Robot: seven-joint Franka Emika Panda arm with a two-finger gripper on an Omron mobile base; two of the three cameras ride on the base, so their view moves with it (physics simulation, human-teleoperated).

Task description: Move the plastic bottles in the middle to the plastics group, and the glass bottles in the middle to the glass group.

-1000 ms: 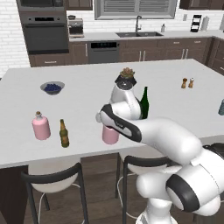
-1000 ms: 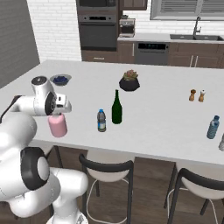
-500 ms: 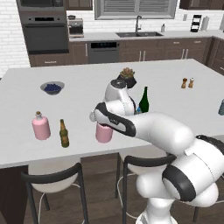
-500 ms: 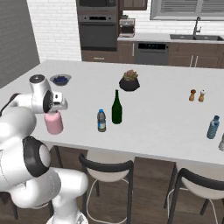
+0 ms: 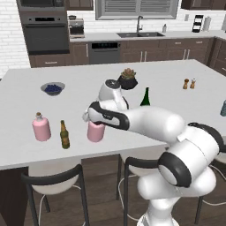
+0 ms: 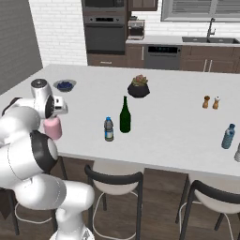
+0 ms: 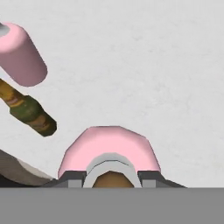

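Note:
My gripper (image 5: 95, 118) is shut on the neck of a squat pink flask (image 5: 96, 131), one of the glass bottles, which hangs upright close to the counter's near left part. In the hand view its corked neck sits between my fingertips (image 7: 72, 177). To its left stands the glass group: another pink flask (image 5: 41, 128) and a brown beer bottle (image 5: 65, 135). The dark green wine bottle (image 6: 124, 115) and the small water bottle (image 6: 108, 129) stand mid-counter. At the far right edge stands the plastics group's bluish bottle (image 6: 228, 136).
A bowl of blueberries (image 5: 53, 88) sits at the back left, a potted plant (image 5: 128, 78) at the back middle, and salt and pepper shakers (image 5: 189, 83) at the right. Stools (image 5: 50, 185) line the counter's (image 5: 26, 150) near edge.
My gripper has carried the pink flask leftward, away from the wine bottle and closer to the beer bottle and the other pink flask.

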